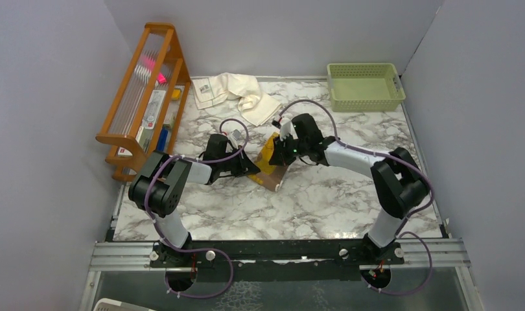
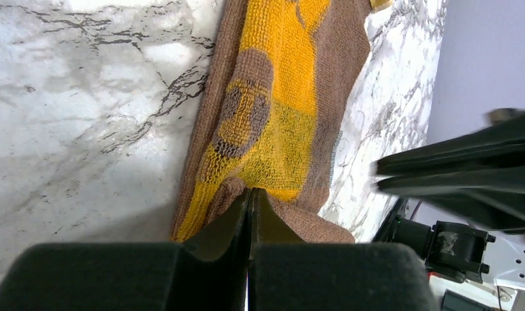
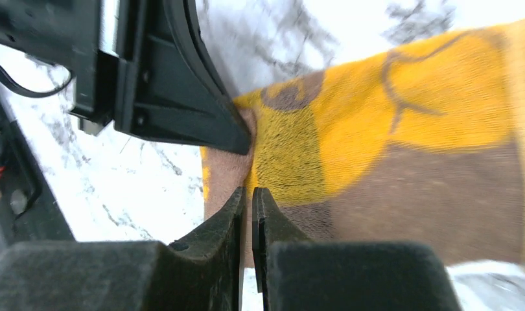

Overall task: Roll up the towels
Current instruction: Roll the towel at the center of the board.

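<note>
At the near edge a black and silver rail carried the two arm bases. Beyond it lay the table, white marble pattern with grey veins, shut in on three sides by plain grey walls.

In the middle of the table the brown towel lay mostly flat in a folded rectangle, its yellow side turned up, with both arms reaching in to it from either side. The left gripper had its jaws pressed together, the tips touching the near fold of the towel; whether any cloth was caught between them could not be told. The right gripper had its jaws a thin slit apart, the tips over the brown and yellow cloth, with nothing seen between them. The two grippers were close together at the same end of the towel.

Farther back the cream towel lay crumpled against the far wall, its small label patch showing on the left. A wooden rack stood along the far left edge, and a pale green basket sat in the far right corner.
</note>
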